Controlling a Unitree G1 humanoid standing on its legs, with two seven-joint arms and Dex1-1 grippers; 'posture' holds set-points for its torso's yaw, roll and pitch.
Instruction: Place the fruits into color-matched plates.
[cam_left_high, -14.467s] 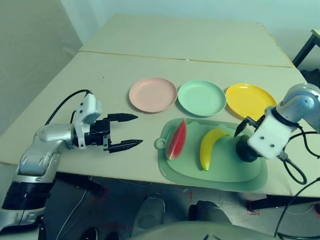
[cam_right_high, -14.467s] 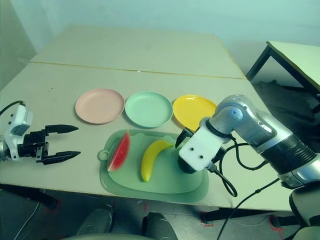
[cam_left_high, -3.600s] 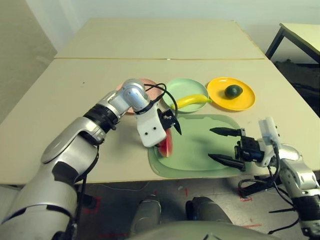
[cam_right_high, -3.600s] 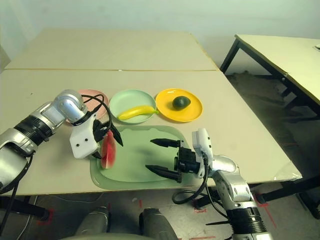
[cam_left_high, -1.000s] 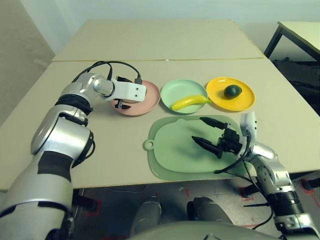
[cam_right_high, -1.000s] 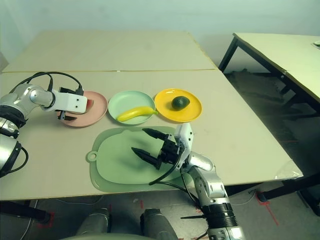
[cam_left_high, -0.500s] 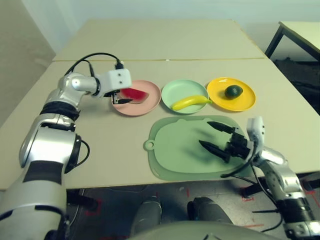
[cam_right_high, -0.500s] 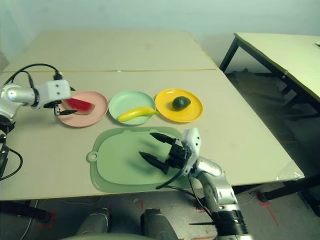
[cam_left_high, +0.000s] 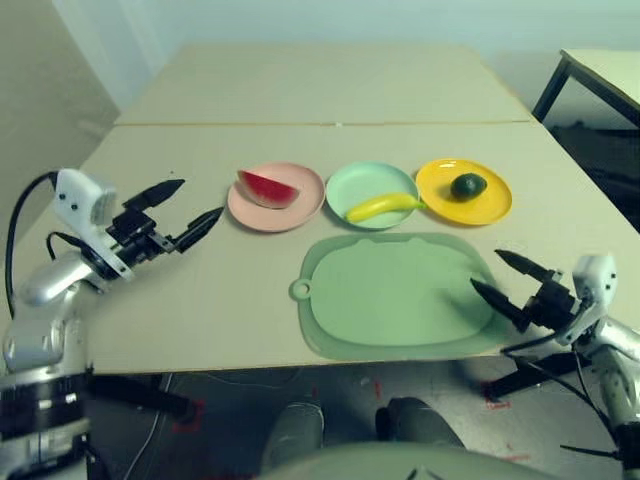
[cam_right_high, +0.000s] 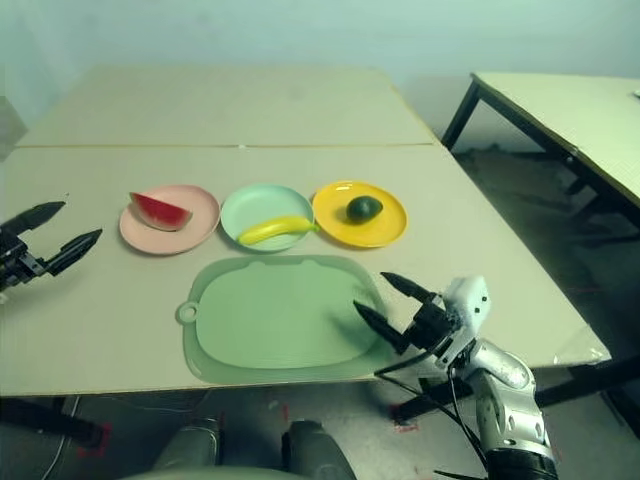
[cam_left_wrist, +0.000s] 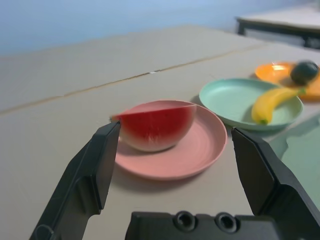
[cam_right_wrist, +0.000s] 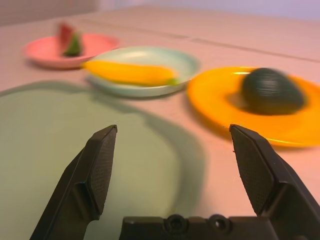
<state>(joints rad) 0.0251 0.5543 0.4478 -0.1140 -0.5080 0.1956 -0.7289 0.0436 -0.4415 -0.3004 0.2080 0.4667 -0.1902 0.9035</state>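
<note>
Now both hands are empty, yet two fruits sit on the wrong colours.
Right gripper (cam_left_high: 512, 281) hangs spread wide with nothing in it at the green mat's (cam_left_high: 400, 295) right edge; left gripper (cam_left_high: 180, 210) is equally agape and empty, left of the mat. Beyond the mat's far-right corner, nearer the right gripper, the small dark avocado (cam_left_high: 468, 185) rests on the glossy yellow plate (cam_left_high: 495, 205). The smooth curved banana (cam_left_high: 382, 206) lies crosswise in the mint plate (cam_left_high: 360, 180), the watermelon wedge (cam_left_high: 267, 187) in the pink plate (cam_left_high: 305, 205).
</note>
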